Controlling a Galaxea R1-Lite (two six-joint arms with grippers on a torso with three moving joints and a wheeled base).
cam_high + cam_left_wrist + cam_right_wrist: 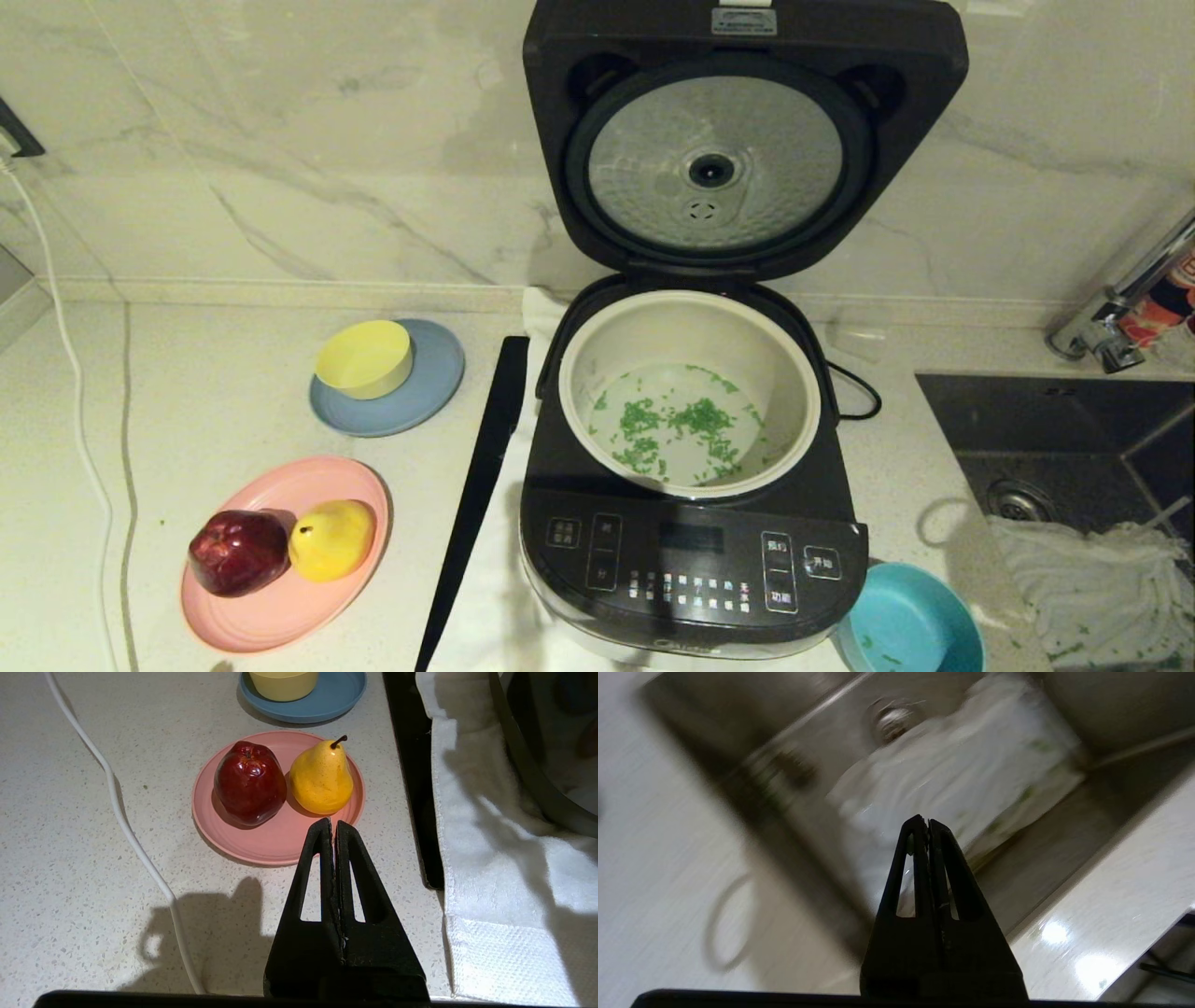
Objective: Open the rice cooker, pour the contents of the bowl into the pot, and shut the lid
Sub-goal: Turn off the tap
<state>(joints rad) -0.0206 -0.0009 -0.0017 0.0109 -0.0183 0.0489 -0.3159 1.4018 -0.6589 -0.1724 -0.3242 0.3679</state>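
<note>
The rice cooker (691, 551) stands in the middle with its lid (738, 140) swung up against the wall, the silver inner plate facing me. Green contents (672, 425) lie scattered on the floor of the cream pot (597, 345). The teal bowl (910, 621) rests on the counter at the cooker's front right, holding only a few green specks. Neither arm shows in the head view. My left gripper (332, 822) is shut and empty, above the counter near a pink plate. My right gripper (924, 820) is shut and empty, over the sink.
A pink plate (280, 611) with a red apple (238, 551) and a yellow pear (334, 539) sits front left. A yellow bowl (364, 357) rests on a grey-blue plate (434, 392). A black strip (485, 467) lies left of the cooker. The sink (1055, 429) holds a white cloth (1092, 579).
</note>
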